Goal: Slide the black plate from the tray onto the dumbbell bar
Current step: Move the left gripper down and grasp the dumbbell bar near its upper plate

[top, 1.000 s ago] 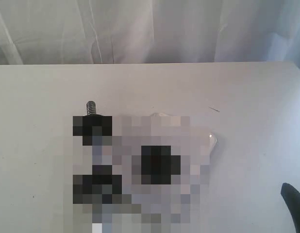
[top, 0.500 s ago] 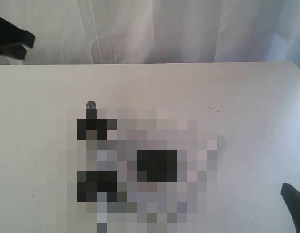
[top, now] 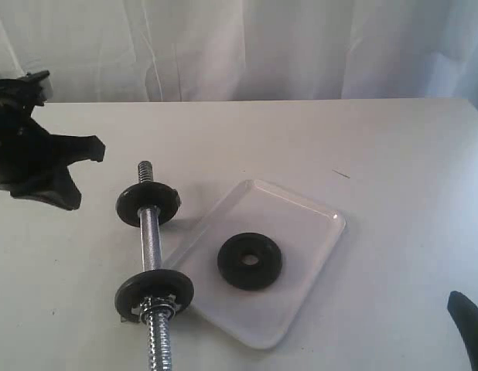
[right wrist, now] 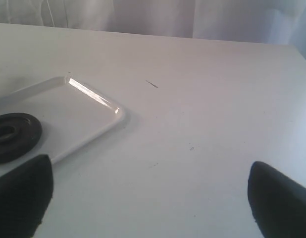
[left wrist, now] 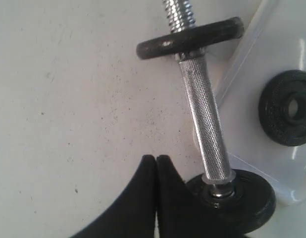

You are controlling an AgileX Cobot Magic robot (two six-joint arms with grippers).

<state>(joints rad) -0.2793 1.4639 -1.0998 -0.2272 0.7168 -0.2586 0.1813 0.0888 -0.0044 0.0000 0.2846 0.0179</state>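
The black plate [top: 250,260] lies flat in the tray [top: 297,220], and also shows as the black plate [left wrist: 286,114] and the black plate [right wrist: 12,136] in the wrist views. The dumbbell bar [top: 149,239] lies on the table just left of the tray, with two black discs and a chrome nut toward its near end. My left gripper [top: 92,147] hangs to the left of the bar, apart from it. It is shut and empty in its wrist view [left wrist: 156,159], beside the knurled bar [left wrist: 205,129]. My right gripper [right wrist: 150,198] is open and empty, right of the tray [right wrist: 78,106].
Everything rests on a white table [top: 394,170]. A white curtain hangs behind its far edge. Only one dark fingertip [top: 467,325] of the right gripper shows at the lower right corner of the exterior view.
The left arm has come in from the upper left and dropped to beside the bar's far end. The right gripper, bar, tray and plate have not moved.
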